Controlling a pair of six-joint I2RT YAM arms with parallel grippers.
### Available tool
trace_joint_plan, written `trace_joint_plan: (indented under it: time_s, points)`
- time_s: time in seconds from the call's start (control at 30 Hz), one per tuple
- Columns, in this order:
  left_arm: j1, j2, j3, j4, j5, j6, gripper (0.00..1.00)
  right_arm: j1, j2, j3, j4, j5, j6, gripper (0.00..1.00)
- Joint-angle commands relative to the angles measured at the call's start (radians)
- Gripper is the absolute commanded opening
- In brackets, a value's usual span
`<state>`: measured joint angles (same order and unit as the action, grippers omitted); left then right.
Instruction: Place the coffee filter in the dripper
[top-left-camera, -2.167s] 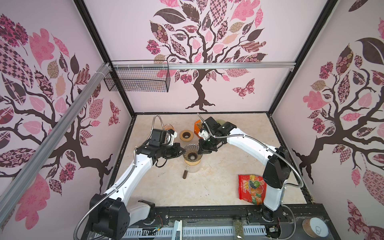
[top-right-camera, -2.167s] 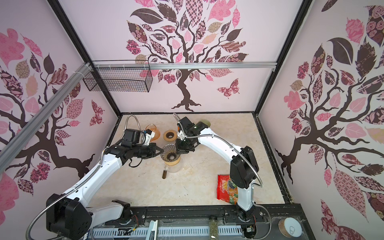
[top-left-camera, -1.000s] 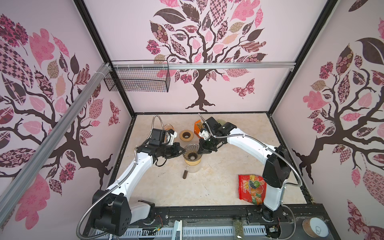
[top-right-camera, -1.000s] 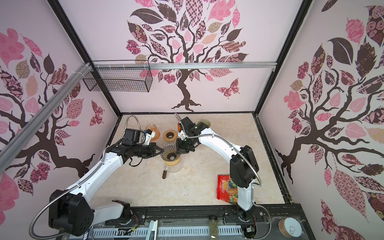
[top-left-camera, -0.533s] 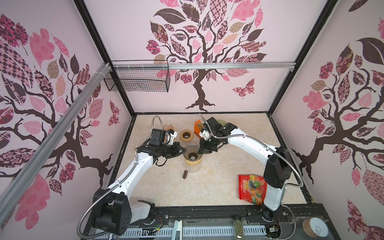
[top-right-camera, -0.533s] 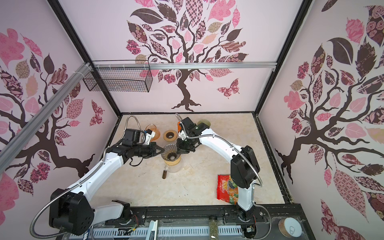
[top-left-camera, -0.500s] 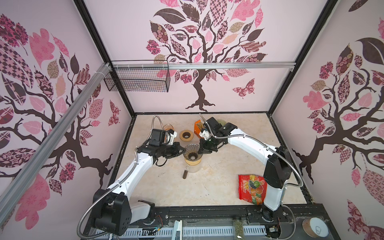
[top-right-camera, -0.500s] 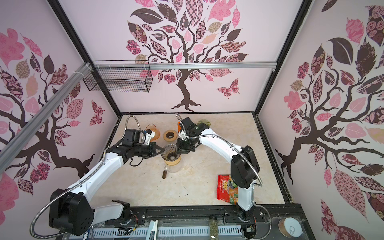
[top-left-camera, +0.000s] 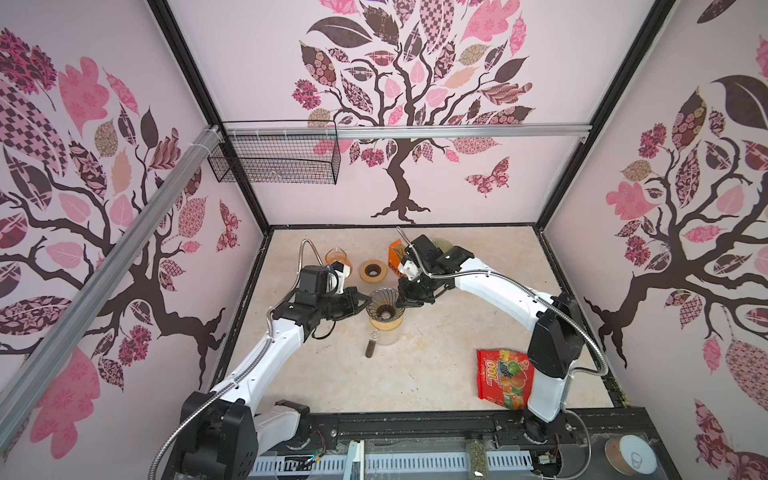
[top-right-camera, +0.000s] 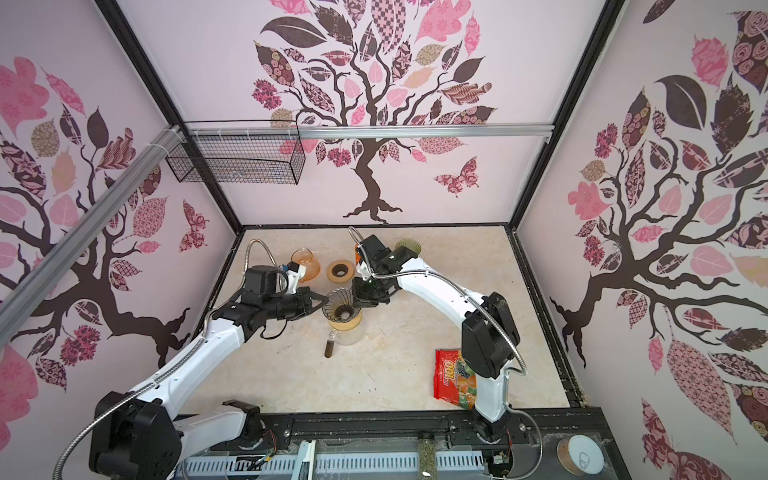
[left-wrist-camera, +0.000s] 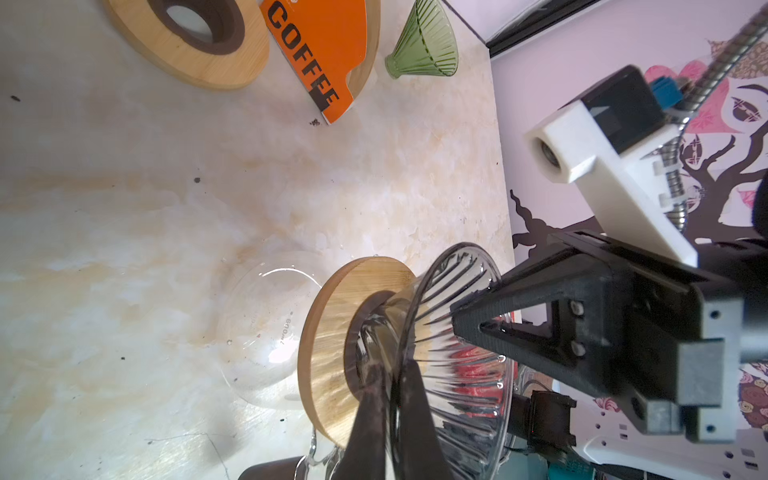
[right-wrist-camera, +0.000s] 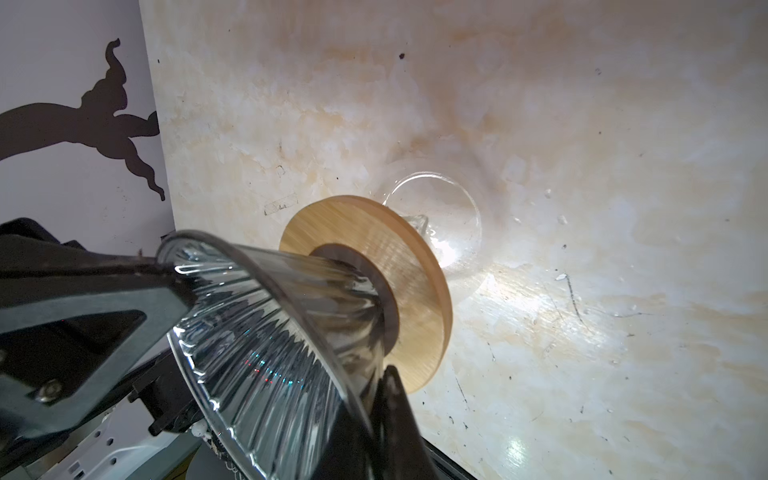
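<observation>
Left gripper (top-left-camera: 367, 299) and right gripper (top-left-camera: 399, 301) each clamp the dripper (top-left-camera: 381, 296) rim, jaws nearly closed. No filter inside yet.

A red candy bag (top-left-camera: 503, 378) lies flat on the beige tabletop (top-left-camera: 415, 374), front right. A wooden ring (top-left-camera: 372, 271) sits toward the back, near an amber glass vessel (top-left-camera: 335, 257). A wire basket (top-left-camera: 276, 160) hangs above.
</observation>
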<state>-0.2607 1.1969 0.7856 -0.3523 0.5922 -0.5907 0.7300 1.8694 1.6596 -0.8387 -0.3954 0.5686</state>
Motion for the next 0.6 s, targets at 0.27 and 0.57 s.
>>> trace_joint_plan:
  time_s: [0.27,0.57]
  points:
    - [-0.015,-0.001,-0.268,-0.133,-0.209,-0.139,0.00,0.076,0.055,-0.185,0.026,0.062,-0.091,0.02]
    - [-0.033,-0.012,-0.330,-0.094,-0.220,-0.194,0.00,0.078,0.053,-0.257,0.064,0.047,-0.084,0.02]
